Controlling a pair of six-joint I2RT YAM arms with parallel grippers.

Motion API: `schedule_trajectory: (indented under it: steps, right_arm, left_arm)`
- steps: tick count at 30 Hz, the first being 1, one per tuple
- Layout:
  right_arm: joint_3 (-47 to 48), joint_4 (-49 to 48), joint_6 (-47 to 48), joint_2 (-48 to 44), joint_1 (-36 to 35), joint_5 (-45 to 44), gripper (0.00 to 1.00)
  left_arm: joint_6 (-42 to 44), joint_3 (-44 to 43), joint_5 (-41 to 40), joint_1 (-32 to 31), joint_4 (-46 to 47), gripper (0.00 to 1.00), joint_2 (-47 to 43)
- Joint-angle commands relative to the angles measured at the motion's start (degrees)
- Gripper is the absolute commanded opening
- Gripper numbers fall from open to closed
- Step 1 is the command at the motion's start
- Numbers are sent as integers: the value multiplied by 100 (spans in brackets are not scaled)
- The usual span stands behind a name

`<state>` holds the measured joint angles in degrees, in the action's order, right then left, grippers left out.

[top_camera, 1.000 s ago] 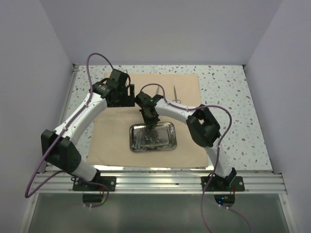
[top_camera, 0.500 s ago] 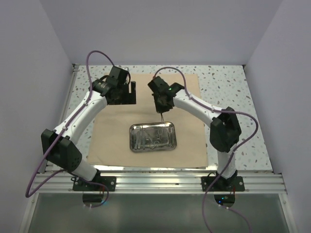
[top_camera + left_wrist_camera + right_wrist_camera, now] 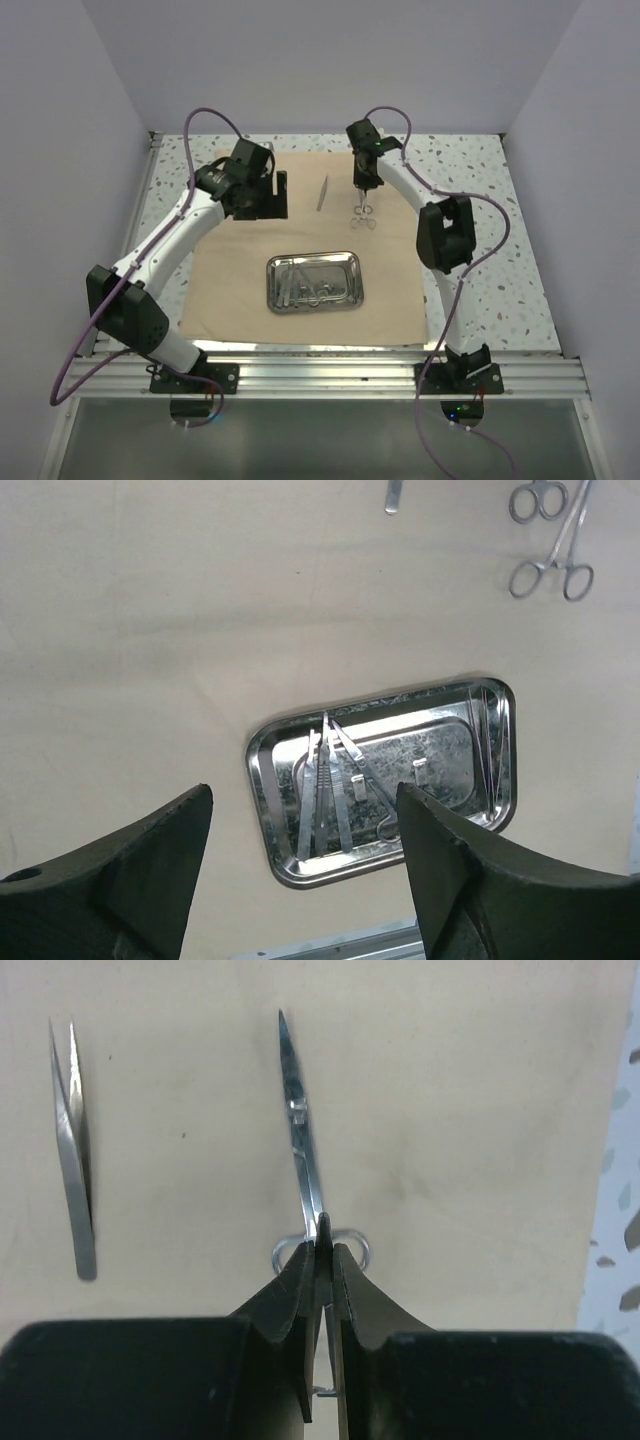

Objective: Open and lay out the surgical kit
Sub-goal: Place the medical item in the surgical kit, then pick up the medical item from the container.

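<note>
Top view: beige cloth [image 3: 225, 290] spread flat on bench [image 3: 480, 230]; prob. soft, light, take by edge or corner. Steel tray [image 3: 313, 256] mid-cloth, near side; stiff, slick, take by rim. Laid out at far side: tweezers [image 3: 322, 192]. Left wrist: left pincer [image 3: 302, 800] wide, empty, above tray w/ slim tools [image 3: 322, 790] in it. Right wrist: right pincer [image 3: 322, 1250] clamped narrow on ringed forceps near jaw end, well away from rings; thin, light, prob. slippery, apt to swivel.

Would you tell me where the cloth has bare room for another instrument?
Bare cloth lies left and right of the tray, and in the strip between tray and tweezers. The far edge is crowded: tweezers, left gripper, and right gripper shut on forceps.
</note>
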<state>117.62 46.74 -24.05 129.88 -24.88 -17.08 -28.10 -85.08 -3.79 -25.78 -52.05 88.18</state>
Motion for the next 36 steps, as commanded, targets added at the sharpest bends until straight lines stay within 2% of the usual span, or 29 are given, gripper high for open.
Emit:
schedule_trajectory:
  steps: [1,5,6,7,8,10,11,13,15,16,18,19,25,27,30,34,36]
  right_arm:
    - [1057,-130,85,545,45,-181,0]
    - [2228,72,59,1328,80,-392,0]
    - [2369,81,59,1451,106,-471,4]
    - [2475,46,59,1565,133,-498,21]
    - [2441,-7,50,1566,159,-515,65]
    - [2162,-95,50,1470,203,-524,85]
    - [2029,-86,24,1269,212,-559,87]
    - [1339,-191,32,900,221,-560,89]
    - [748,-314,-38,137,212,-603,90]
    - [14,-463,-64,-171,212,-560,90]
    - [-754,-534,-161,-1181,212,-516,90]
    - [-1533,-578,-248,-1515,212,-463,90]
    - [-4426,-667,-565,-4416,151,371,89]
    - [-4974,-509,-609,-5240,116,625,88]
    - [-5319,-114,-653,-5894,80,855,88]
    - [-5233,588,-487,-6711,80,821,88]
    - [-5040,905,-399,-6818,19,707,88]
  left_arm:
    - [-204,-193,186,-286,-156,78,41]
    - [-354,-272,151,-577,-279,78,103]
    - [-380,-290,177,-629,-305,78,103]
    - [-433,-299,194,-656,-323,78,111]
    - [-451,-299,195,-691,-323,77,112]
    - [-512,-264,168,-735,-323,78,85]
    - [-539,-238,142,-788,-314,77,85]
    - [-626,-80,124,-841,-209,77,85]
    - [-714,122,107,-946,-61,76,103]
    - [-837,193,89,-999,-7,75,129]
    - [-1004,324,-50,-1218,81,73,173]
    - [-1187,369,-104,-1297,99,72,260]
    - [-2023,817,-640,-1834,134,65,507]
    - [-2199,1018,-771,-1869,309,64,594]
    - [-2349,1230,-834,-1869,634,63,822]
    - [-2481,1248,-799,-1869,942,63,1244]
    - [-2516,1213,-799,-1869,1109,62,1455]
